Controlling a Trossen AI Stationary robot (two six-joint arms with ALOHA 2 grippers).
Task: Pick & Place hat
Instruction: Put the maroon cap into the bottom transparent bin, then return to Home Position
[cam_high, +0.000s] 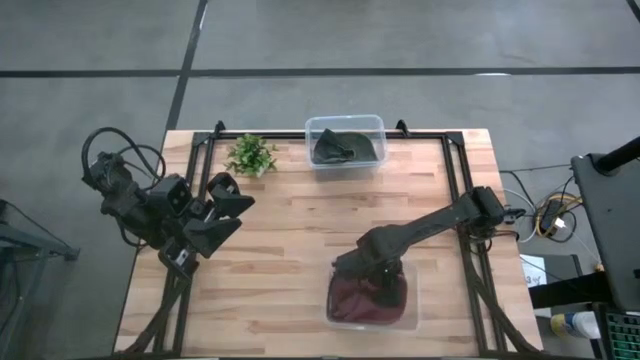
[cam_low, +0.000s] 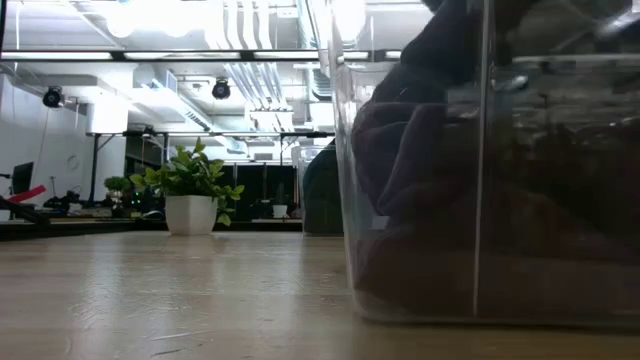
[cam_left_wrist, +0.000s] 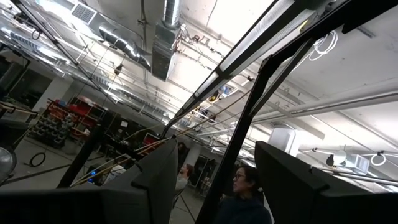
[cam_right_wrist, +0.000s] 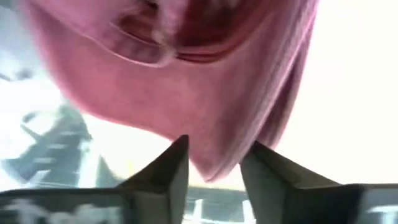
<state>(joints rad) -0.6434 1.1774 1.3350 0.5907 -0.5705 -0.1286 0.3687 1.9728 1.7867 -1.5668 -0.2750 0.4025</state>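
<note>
Light wooden table (cam_high: 300, 250), grey floor, potted plant (cam_high: 251, 155), ceiling ducts (cam_left_wrist: 165, 37)

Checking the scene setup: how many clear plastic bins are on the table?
2: far bin at the table's back edge holding a dark hat; near bin at the front holding a maroon hat. None seem hidden.

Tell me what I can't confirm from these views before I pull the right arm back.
- High view: right gripper sits over the maroon hat in the near bin; the arm hides its fingers.
- Right wrist view: hat fabric fills the upper middle, blurred; contact unclear.
- Low view: bin wall clouds the hat.
- Far bin: dark contents too small to identify.
</note>
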